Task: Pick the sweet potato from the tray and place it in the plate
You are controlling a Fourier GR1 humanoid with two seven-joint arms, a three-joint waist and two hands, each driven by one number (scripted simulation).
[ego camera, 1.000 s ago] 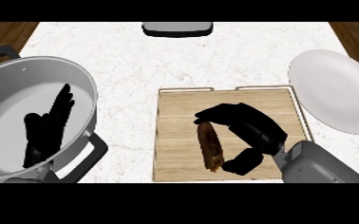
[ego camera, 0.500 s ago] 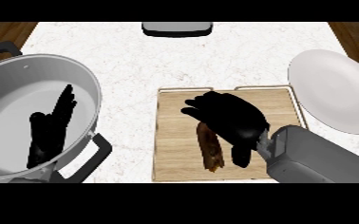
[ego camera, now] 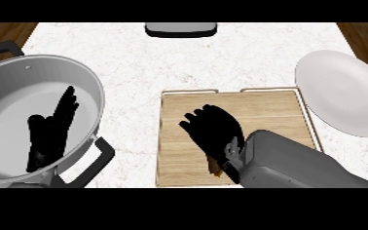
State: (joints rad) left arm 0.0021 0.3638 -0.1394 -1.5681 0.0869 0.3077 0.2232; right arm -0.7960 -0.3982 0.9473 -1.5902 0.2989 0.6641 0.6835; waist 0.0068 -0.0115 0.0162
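Brown and almost wholly hidden, the sweet potato (ego camera: 213, 166) shows only as a small sliver on the wooden tray (ego camera: 280, 112), peeking out at the near end of the right hand (ego camera: 214, 131) where the black palm meets the grey forearm. No brand, label or writing can be read on any of the things. The right hand lies flat over the sweet potato, its fingers (ego camera: 193, 118) pointing toward the tray's far left corner, so the sweet potato sits under the palm rather than out at the fingertips; whether the fingers curl round it cannot be told, since the back of the hand covers everything beneath.

The tray rests on the pale speckled worktop (ego camera: 129, 53). To the right of the tray, just beside its edge, lies the white plate (ego camera: 334, 92), with nothing on it. To the left of the tray stands a large grey pot (ego camera: 86, 85) with a dark handle (ego camera: 97, 156) pointing toward the tray's near left corner. The left hand (ego camera: 49, 135) shows over the pot's bowl, fingers straight and relaxed, resting. Beyond the tray, at the worktop's far edge, sits a dark grey object (ego camera: 179, 29).
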